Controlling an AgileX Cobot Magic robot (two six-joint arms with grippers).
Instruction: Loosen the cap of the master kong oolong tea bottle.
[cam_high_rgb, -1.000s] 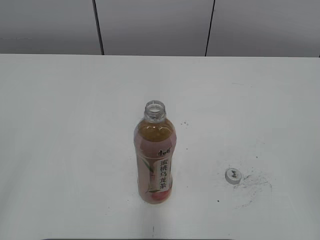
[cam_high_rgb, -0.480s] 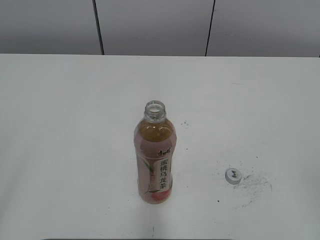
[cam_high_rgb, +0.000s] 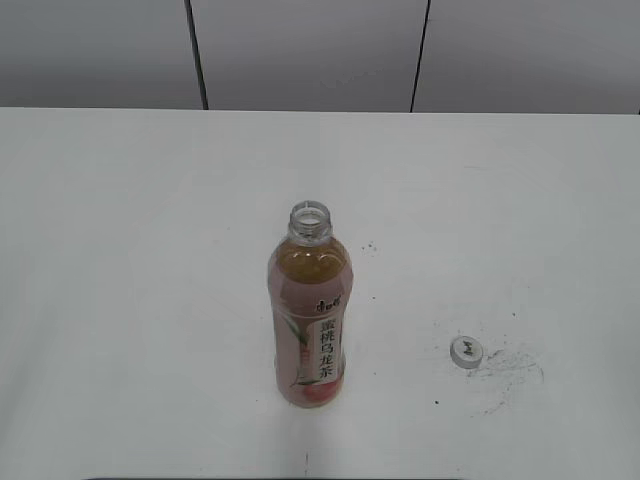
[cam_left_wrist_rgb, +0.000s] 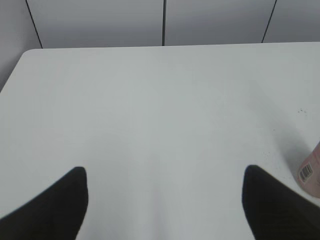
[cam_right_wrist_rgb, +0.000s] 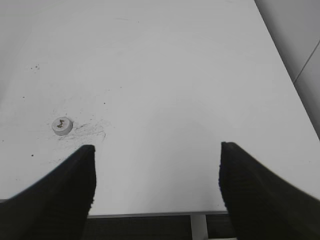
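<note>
On the left, our left gripper (cam_left_wrist_rgb: 162, 200) hangs above bare white table (cam_left_wrist_rgb: 150, 110), its two dark fingers (cam_left_wrist_rgb: 55, 205) spread wide with nothing between them; only a sliver of the master kong oolong tea bottle (cam_left_wrist_rgb: 311, 172), showing a barcode, enters at the right edge of that wrist view. In the exterior view the bottle (cam_high_rgb: 309, 310) stands upright near the middle of the table (cam_high_rgb: 120, 250), its mouth uncovered and the pink-and-white label facing us. To its right, well apart from it, the cap (cam_high_rgb: 466, 351) lies flat on the table beside a patch of dark scuff marks (cam_high_rgb: 505, 370). Farther right, our right gripper (cam_right_wrist_rgb: 157, 185) is likewise released, fingers (cam_right_wrist_rgb: 260, 195) wide apart and empty, hovering near the table's front edge with the cap (cam_right_wrist_rgb: 62, 125) ahead of its left finger.
</note>
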